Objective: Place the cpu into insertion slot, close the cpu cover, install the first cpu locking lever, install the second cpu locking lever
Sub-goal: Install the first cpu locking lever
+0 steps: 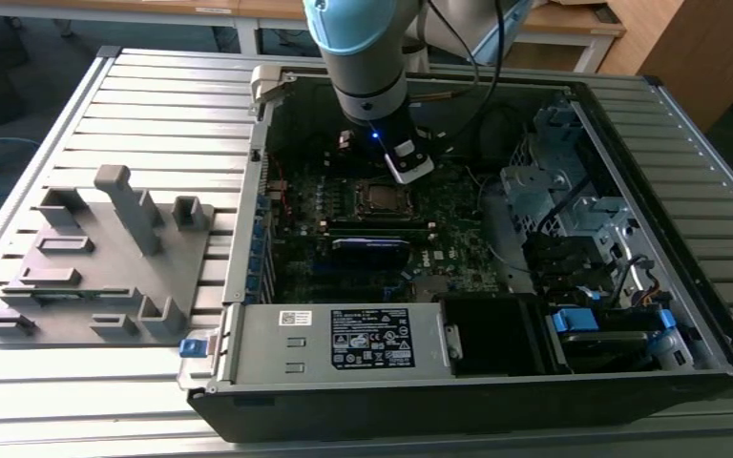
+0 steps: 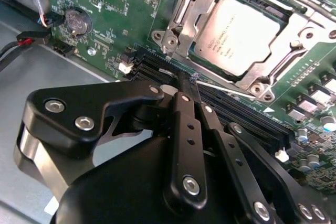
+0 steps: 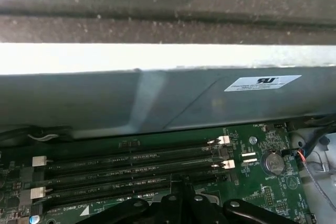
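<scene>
a ribbed metal surface [image 1: 125,105] is seen in a room with wooden desks [image 1: 557,24] at the top of the exterior view. on the surface, one open case [image 1: 469,420] is laid on its side, and one grey fixture [image 1: 99,258] is set at the exterior view's left. one arm [image 1: 360,57] is lowered into the case.

four memory slots [image 3: 131,169] and one coin cell [image 3: 271,162] can be counted in the first wrist view.

one cpu [image 2: 244,35] is seated flat, face up, in the slot [image 2: 169,39] at the centre of the board. it is square, so no long axis is shown; its edges are lined up with the case walls. the cover [image 2: 202,3] is laid down around it. one thin lever [image 2: 223,88] is seen along the slot's edge.

the hand [image 2: 184,80] is drawn closed just beside the lever's hooked end; whether anything is pinched cannot be told.
</scene>
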`<state>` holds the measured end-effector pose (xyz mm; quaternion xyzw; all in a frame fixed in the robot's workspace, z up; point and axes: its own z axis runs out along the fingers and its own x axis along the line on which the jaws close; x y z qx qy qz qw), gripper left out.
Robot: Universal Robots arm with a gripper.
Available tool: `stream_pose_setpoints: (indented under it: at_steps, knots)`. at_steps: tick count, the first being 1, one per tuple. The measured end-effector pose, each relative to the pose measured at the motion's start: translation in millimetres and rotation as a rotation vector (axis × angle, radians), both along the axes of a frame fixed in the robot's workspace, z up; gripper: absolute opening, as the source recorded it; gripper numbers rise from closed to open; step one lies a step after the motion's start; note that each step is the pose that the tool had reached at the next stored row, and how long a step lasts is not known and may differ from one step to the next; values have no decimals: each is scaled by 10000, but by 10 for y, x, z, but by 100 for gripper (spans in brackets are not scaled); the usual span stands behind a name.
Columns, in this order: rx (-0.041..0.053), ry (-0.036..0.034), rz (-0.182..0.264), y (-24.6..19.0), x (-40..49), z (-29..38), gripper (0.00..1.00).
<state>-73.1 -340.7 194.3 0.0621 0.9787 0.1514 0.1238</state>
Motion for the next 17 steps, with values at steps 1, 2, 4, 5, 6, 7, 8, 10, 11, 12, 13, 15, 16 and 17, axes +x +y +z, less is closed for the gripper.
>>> stream_pose_setpoints:
  at_steps: [1,2,4,5,6,7,8,10,11,12,13,15,16,17]
  knots:
    - [0,0,-90,0,0,-3,10]
    - [-1,0,-186,0,0,-7,10]
    - [-3,1,-362,0,0,-12,10]
    - [-2,1,-423,1,0,-14,10]
    - [-2,1,-476,1,0,-16,10]
    - [-1,0,-533,2,0,-18,10]
    - [-2,0,-596,2,0,-21,10]
    - [-2,1,-675,7,0,-23,10]
    - [-2,1,-692,10,-1,-24,10]
    - [-2,1,-710,15,-2,-25,10]
    - [-2,0,-725,20,-2,-26,10]
    - [-3,0,-751,30,-4,-26,10]
    - [-3,0,-762,35,-5,-27,10]
    - [-2,1,-771,39,-6,-27,10]
